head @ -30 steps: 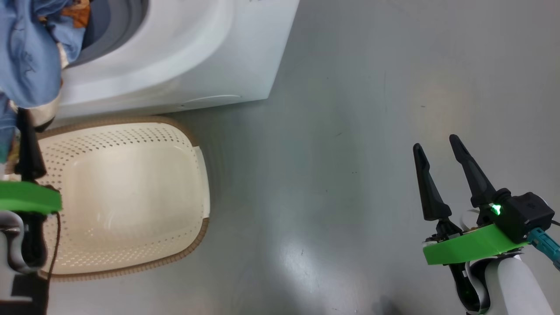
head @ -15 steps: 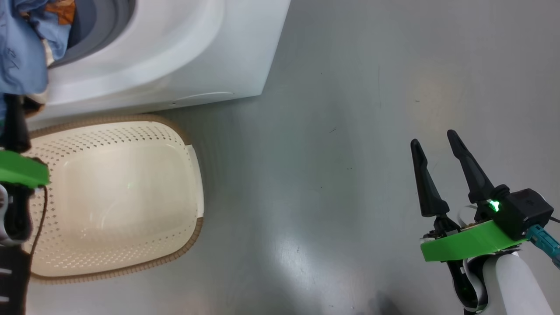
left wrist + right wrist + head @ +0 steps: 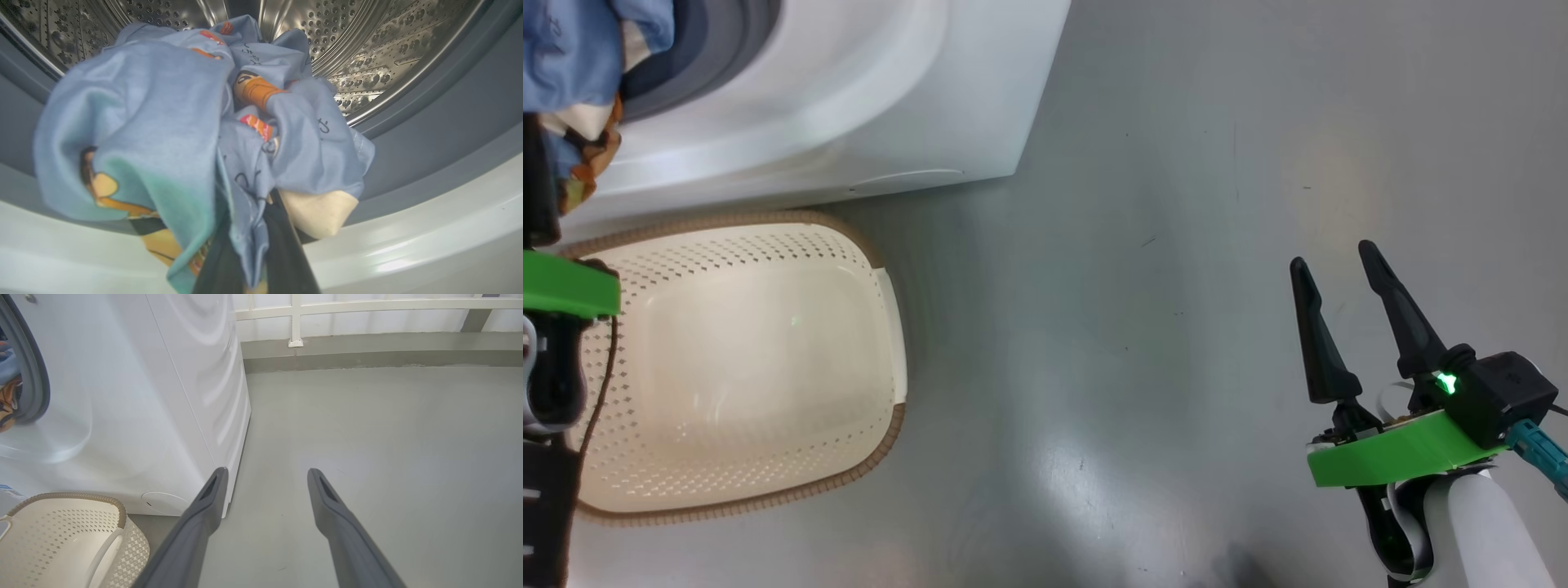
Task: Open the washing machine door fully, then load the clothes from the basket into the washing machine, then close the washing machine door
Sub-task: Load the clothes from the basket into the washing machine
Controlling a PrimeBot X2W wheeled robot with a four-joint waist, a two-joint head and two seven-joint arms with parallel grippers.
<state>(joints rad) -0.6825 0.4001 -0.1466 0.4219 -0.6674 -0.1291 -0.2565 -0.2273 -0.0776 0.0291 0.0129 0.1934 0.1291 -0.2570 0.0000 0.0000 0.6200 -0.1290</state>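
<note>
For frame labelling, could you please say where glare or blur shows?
Head view: soft glare on the floor and basket; left wrist view: nearest clothes blurred, drum sharper; right wrist view: wavy reflections on the washing machine's side.

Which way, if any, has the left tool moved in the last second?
Yes. In the head view, the left tool has gone up the frame relative to the basket, toward the washing machine opening.

Folds of the clothes [image 3: 163, 122] bury the left claw's [image 3: 254, 249] fingertips, and their near edge is blurred.
</note>
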